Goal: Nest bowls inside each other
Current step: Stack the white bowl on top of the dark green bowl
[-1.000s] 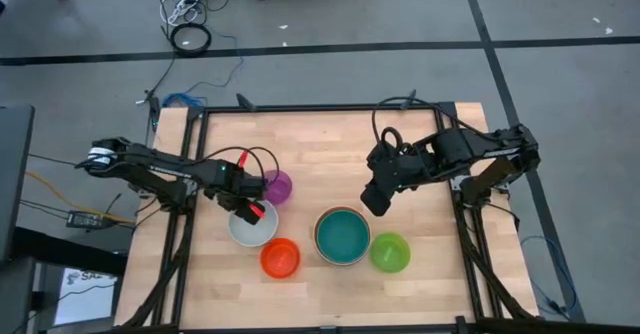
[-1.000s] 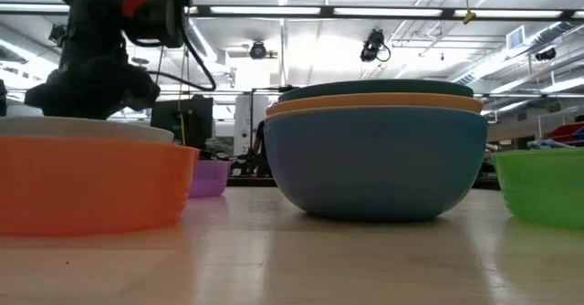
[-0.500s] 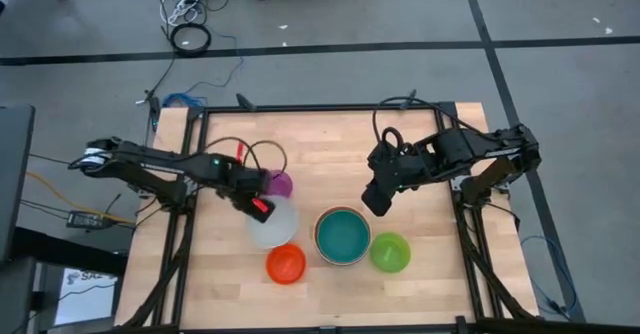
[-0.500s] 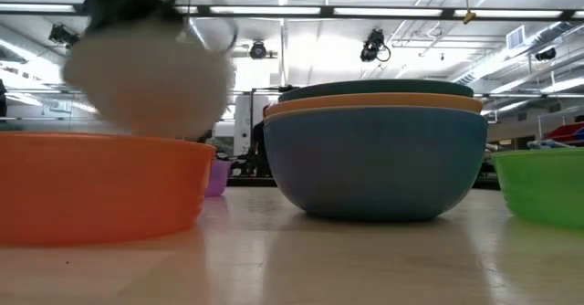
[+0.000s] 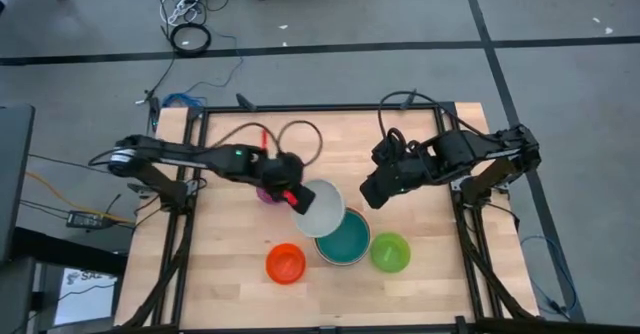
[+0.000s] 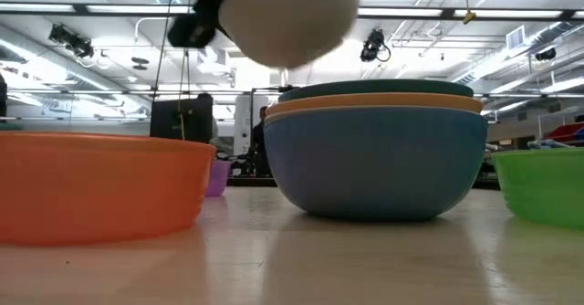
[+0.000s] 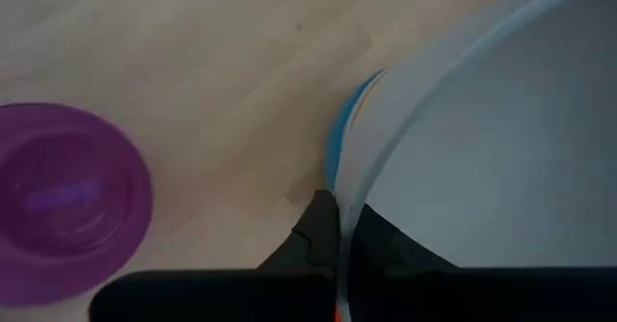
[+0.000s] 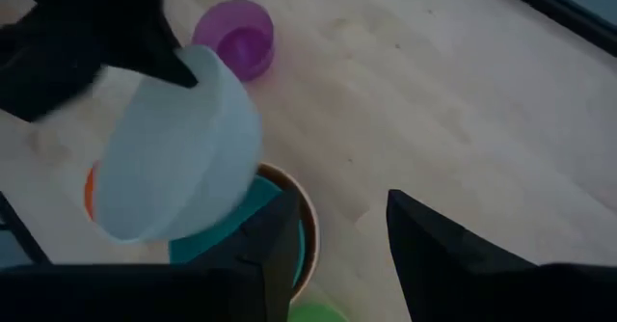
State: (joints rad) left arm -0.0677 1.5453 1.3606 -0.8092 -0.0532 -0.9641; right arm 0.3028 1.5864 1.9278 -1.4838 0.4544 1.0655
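Spanning the whole workspace, the wooden tabletop (image 5: 330, 144) carries everything. Toward its front edge, just right of centre, sits the stack of bowls (image 5: 345, 242): a blue outer bowl (image 6: 379, 163) holds an orange one (image 6: 374, 103), with a teal bowl (image 5: 347, 244) nested innermost. The white bowl (image 5: 319, 209) hangs tilted in the air over the stack's rear-left rim, its edge pinched by the left gripper (image 5: 291, 196). The green bowl (image 5: 390, 253) stands just right of the stack, and the red-orange bowl (image 5: 284, 264) lies near the front edge, left of it. The small purple bowl (image 7: 66, 201) sits left of centre, partly under the left arm. The right gripper (image 8: 342, 240) hovers right of centre, fingers spread, empty.
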